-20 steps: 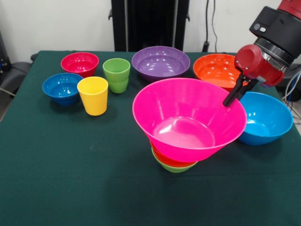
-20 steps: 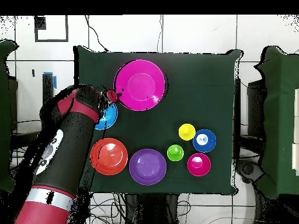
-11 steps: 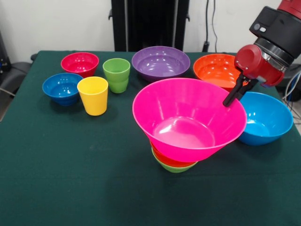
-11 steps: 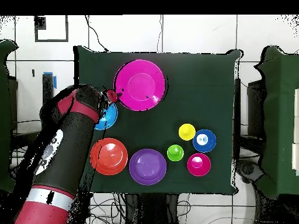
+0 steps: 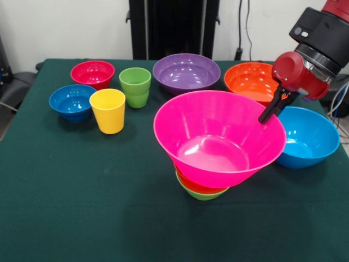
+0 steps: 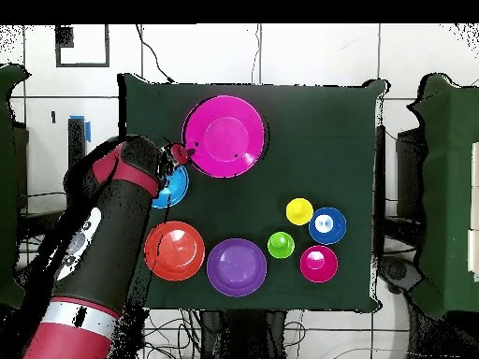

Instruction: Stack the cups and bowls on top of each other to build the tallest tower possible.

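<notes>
The tower stands at mid-table: a large pink bowl (image 5: 218, 136) (image 6: 224, 136) rests on a small orange-red bowl (image 5: 196, 187), which sits in a small green bowl (image 5: 204, 195). My gripper (image 5: 268, 115) (image 6: 187, 151) is shut on the pink bowl's right rim in the front view. A large light blue bowl (image 5: 308, 136) (image 6: 168, 187) stands just right of the tower. Farther back are the large orange bowl (image 5: 251, 81) and purple bowl (image 5: 186, 71). The green cup (image 5: 135, 87) and yellow cup (image 5: 108, 111) stand upright at the left.
A small dark blue bowl (image 5: 72, 102) and a small magenta-red bowl (image 5: 92, 73) sit at the far left, beside the cups. The green tablecloth (image 5: 82, 207) is bare along the front. My arm (image 6: 103, 243) covers part of the light blue bowl in the overhead view.
</notes>
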Controlling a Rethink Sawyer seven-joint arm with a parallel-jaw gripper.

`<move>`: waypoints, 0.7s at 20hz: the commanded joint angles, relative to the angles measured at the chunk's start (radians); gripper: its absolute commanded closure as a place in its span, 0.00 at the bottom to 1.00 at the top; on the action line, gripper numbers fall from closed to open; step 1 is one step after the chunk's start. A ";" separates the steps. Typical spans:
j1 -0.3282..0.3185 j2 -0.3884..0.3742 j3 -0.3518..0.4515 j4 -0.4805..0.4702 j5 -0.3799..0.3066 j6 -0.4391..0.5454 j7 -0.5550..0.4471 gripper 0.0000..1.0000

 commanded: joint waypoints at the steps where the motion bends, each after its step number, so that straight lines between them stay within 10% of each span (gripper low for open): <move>1: -0.014 0.024 0.076 0.012 -0.046 0.009 0.058 1.00; 14: -0.009 0.035 0.075 -0.009 -0.038 0.024 0.067 1.00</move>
